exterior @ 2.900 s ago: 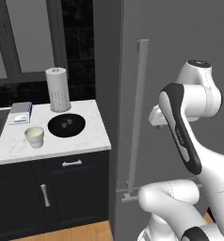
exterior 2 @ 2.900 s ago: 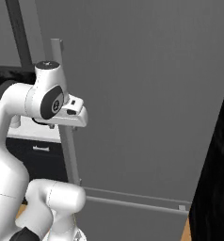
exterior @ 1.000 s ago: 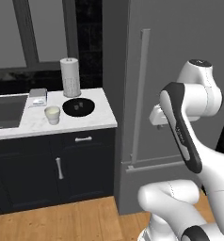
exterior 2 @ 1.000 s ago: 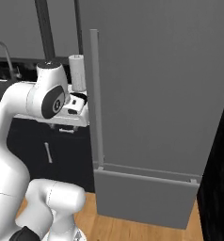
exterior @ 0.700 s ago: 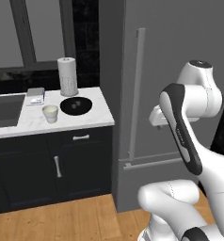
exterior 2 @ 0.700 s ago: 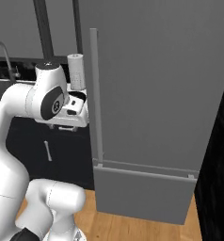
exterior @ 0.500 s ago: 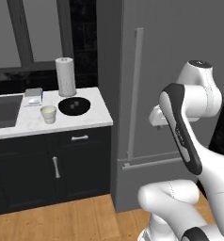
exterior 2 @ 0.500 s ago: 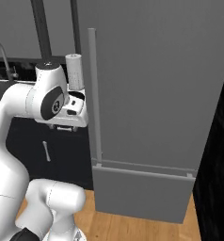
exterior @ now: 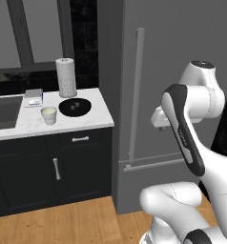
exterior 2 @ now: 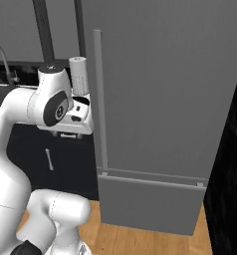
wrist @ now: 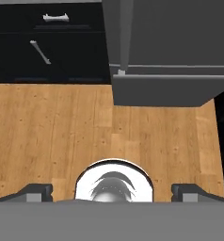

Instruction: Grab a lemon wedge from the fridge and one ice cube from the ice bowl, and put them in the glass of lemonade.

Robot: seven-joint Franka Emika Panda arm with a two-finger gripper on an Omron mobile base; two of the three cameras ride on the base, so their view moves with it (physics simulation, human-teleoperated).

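The grey fridge (exterior: 182, 47) stands shut, its long bar handle (exterior: 137, 95) on the door's left edge. The lemon wedge is hidden. On the white counter (exterior: 94, 121) left of the fridge sit the black ice bowl (exterior: 74, 106) and, further left, the small pale glass of lemonade (exterior: 48, 115). My gripper (wrist: 112, 190) is open and empty, its tips wide apart, pointing down at the wooden floor in front of the fridge (wrist: 170, 33). In the right base view the hand (exterior 2: 73, 124) hangs just left of the handle (exterior 2: 99, 99), apart from it.
A white paper-towel roll (exterior: 66, 77) stands behind the bowl. A small flat box (exterior: 33, 96) and a sink (exterior: 1, 112) lie further left. Black cabinets with silver handles (exterior: 56, 167) run under the counter. A dark wall (exterior 2: 230, 174) borders the fridge's right side.
The whole picture has slid slightly left, so the base has moved. The arm keeps its pose and the gripper stays open.
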